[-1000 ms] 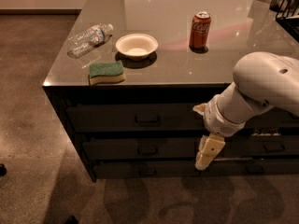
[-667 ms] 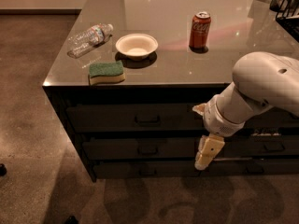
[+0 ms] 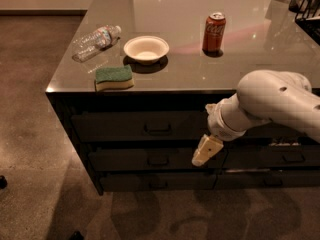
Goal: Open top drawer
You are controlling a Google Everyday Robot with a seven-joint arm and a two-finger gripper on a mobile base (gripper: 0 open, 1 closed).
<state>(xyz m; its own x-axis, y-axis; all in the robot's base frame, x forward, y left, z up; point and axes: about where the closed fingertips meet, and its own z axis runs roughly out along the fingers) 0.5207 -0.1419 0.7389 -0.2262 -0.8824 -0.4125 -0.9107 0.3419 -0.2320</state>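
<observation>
Gripper [image 3: 200,159] hangs at the front of the cabinet, cream-coloured and tilted with its tip down and to the left. It sits on the end of a thick white arm [image 3: 272,104] that enters from the right edge. Whether it is open or closed cannot be told from this angle; it has hold of nothing that shows. Its tip lies over the right end of the second drawer [image 3: 130,160], near the seam with the neighbouring stack [image 3: 295,158].

Top drawer [image 3: 110,126] is just above and to the left of the gripper, right under the countertop [image 3: 165,74], and looks shut, its front flush with the ones below. Its handle [image 3: 158,129] sits at the centre of the front, apart from the gripper, up and to the left of it. A third drawer [image 3: 150,181] lies lowest in the stack.

On the countertop a green sponge [image 3: 114,77] rests near the front edge, above the top drawer's left half. Behind it stands a white bowl [image 3: 146,48], with a clear bottle [image 3: 96,36] lying on its side to the left and a red can [image 3: 213,32] upright to the right
</observation>
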